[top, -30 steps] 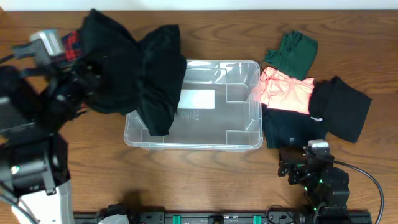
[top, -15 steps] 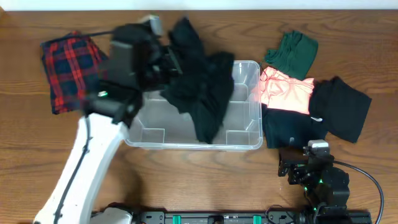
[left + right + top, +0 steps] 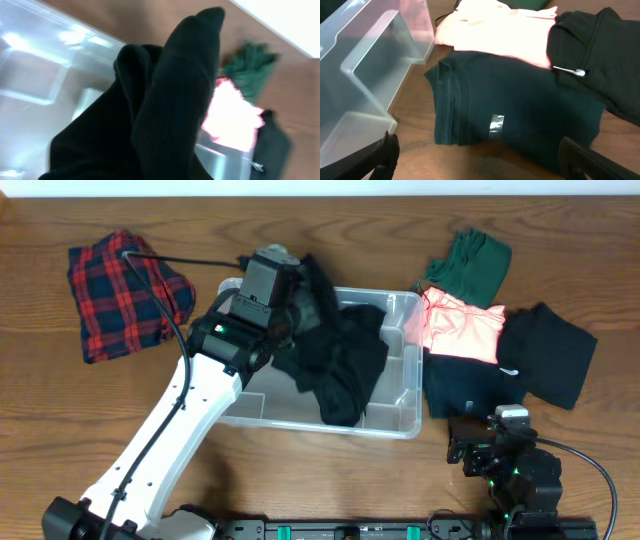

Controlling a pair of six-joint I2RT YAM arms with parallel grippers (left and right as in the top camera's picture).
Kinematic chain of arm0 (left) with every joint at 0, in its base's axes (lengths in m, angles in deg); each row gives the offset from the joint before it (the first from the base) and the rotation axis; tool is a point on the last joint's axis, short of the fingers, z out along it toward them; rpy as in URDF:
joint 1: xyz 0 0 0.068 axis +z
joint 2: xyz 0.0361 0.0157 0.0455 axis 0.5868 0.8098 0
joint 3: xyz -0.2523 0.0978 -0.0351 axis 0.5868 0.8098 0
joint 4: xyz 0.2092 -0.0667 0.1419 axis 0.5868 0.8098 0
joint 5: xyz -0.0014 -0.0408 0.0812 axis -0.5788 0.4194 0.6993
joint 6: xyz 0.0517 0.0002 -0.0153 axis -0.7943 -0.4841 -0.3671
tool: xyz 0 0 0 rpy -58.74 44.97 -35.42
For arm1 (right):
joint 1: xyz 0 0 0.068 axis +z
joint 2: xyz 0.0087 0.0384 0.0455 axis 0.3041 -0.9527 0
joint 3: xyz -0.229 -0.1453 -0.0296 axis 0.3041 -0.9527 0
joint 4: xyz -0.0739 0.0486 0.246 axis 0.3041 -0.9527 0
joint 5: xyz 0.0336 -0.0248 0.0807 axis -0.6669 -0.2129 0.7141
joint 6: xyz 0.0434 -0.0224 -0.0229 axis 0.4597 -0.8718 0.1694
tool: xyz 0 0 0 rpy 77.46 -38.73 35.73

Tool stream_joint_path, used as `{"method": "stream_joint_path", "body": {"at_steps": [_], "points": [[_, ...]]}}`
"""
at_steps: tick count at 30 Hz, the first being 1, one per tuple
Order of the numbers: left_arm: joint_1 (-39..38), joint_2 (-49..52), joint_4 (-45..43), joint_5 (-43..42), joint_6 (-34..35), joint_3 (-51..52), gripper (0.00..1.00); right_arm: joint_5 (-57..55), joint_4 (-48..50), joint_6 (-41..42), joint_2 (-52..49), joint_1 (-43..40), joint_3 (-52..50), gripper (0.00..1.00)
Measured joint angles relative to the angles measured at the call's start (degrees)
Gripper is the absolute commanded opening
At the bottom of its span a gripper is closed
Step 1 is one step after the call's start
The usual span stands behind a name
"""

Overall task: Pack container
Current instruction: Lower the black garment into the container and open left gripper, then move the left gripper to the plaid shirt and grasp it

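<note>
The clear plastic bin (image 3: 405, 395) was found at the middle of the bench, mouth up. Its long axis was laid left to right, nearly along the front edge, with the right end turned slightly toward that edge.

The left gripper (image 3: 285, 285) was held above the bin's far rim, with a black garment (image 3: 340, 365) draped from it down into the bin. Its jaws were closed on the garment. The right gripper (image 3: 470, 450) was parked near the front right corner, fingers spread wide with nothing between them.

Part of the black garment was bunched over the far rim. If let go there, a fold could be left hanging outside. If cloth were snagged on the fingers, the light bin might be dragged or tipped as the arm was lifted.
</note>
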Motion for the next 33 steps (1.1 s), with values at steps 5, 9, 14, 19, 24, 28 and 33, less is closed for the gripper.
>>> {"method": "stream_joint_path", "body": {"at_steps": [5,9,14,19,24,28,33], "points": [[0.0,0.0,7.41,5.22,0.68,0.15,0.12,0.02,0.0,0.0,0.0,0.0,0.0,0.99],[-0.04,0.0,11.72,8.68,0.81,0.2,0.4,0.0,0.02,0.0,0.0,0.0,-0.02,0.99],[1.84,-0.33,13.92,14.86,-0.44,0.2,0.93,0.0,0.0,0.0,0.0,0.0,0.0,0.99],[11.13,-3.74,11.72,18.25,-4.7,0.2,0.98,0.0,0.0,0.0,0.0,0.0,0.0,0.99],[25.66,-6.21,6.16,12.94,-12.2,0.11,0.98,0.0,0.0,0.0,0.0,0.0,0.0,0.99],[40.04,-4.2,1.66,3.1,-16.61,0.07,0.98,0.02,0.0,0.0,0.0,0.0,0.0,0.99],[53.13,1.92,-4.68,-9.05,-20.83,0.04,0.98,0.0,0.0,0.0,0.0,0.0,0.0,0.99]]}}
